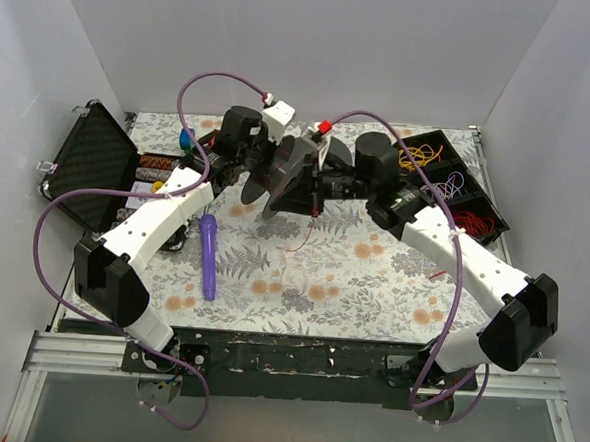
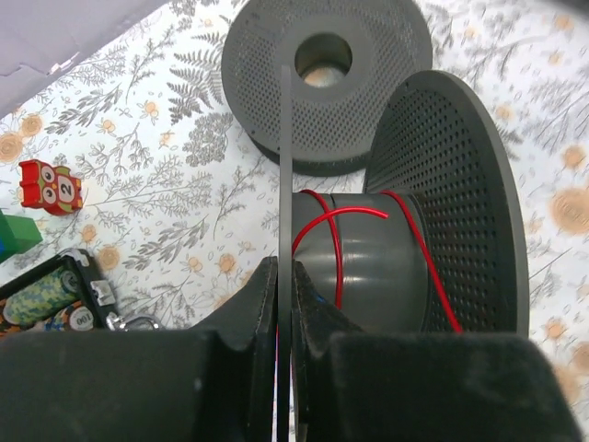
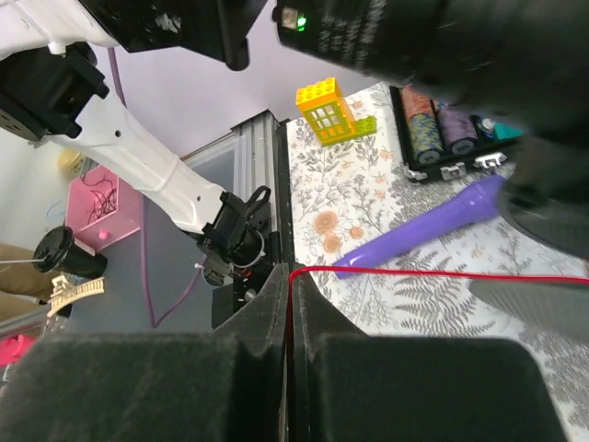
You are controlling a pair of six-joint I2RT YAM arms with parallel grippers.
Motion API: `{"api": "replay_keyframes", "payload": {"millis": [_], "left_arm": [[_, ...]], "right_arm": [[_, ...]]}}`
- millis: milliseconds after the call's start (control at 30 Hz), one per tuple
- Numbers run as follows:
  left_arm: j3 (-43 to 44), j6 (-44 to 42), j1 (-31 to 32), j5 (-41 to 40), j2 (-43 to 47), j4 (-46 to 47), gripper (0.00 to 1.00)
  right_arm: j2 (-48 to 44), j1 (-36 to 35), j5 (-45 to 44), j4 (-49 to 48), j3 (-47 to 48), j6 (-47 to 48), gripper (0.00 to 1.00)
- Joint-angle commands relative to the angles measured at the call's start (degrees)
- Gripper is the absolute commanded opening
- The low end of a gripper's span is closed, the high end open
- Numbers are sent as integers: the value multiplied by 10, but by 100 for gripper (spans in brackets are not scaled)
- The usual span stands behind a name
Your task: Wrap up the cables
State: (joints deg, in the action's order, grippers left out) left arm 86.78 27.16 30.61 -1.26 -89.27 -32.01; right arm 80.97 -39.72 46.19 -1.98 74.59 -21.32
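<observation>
The thin red wire (image 2: 337, 267) is wound a few turns round the core of a dark grey spool (image 2: 368, 267) with perforated flanges. My left gripper (image 2: 285, 269) is shut on the thin edge of the spool's near flange and holds it off the table. My right gripper (image 3: 291, 274) is shut on the red wire (image 3: 433, 273), which runs taut to the right towards the spool. In the top view both grippers, left (image 1: 253, 165) and right (image 1: 324, 183), meet at the spool (image 1: 293, 176) at the table's back middle. A loose end of the wire (image 1: 304, 234) hangs below it.
A second grey spool (image 2: 322, 83) lies flat behind the held one. A purple tool (image 1: 209, 256) lies front left. An open black case (image 1: 88, 163) with chips stands left, a black tray (image 1: 481, 207) with yellow and red wires right. Small toy blocks (image 2: 51, 186) lie nearby.
</observation>
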Motion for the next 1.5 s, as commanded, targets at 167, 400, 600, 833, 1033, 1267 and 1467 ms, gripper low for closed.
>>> {"api": "replay_keyframes", "payload": {"millis": [167,400,600,833,1033,1267,1467], "left_arm": [[147,143,-31,12,22,59,0],[294,141,-31,86,19,-24,0],[398,127,-31,103,11,-61,0],[471,124,-31,145,-11,-71,0],[518,137,-26,149,-31,-66,0],[539,145,-25,165,-26,-73,0],[546,145,-25,171,-19,-89,0]], "right_arm": [[32,-66,-87,-33,-4,99,29],[-10,-63,-163,-96,-114,176,53],[-55,-41,-225,-137,-208,247,63],[-139,24,-247,-224,-334,257,74],[-91,21,-193,-282,-342,261,87],[-23,4,-3,-390,-353,267,87],[30,4,-5,-396,-331,237,82]]}}
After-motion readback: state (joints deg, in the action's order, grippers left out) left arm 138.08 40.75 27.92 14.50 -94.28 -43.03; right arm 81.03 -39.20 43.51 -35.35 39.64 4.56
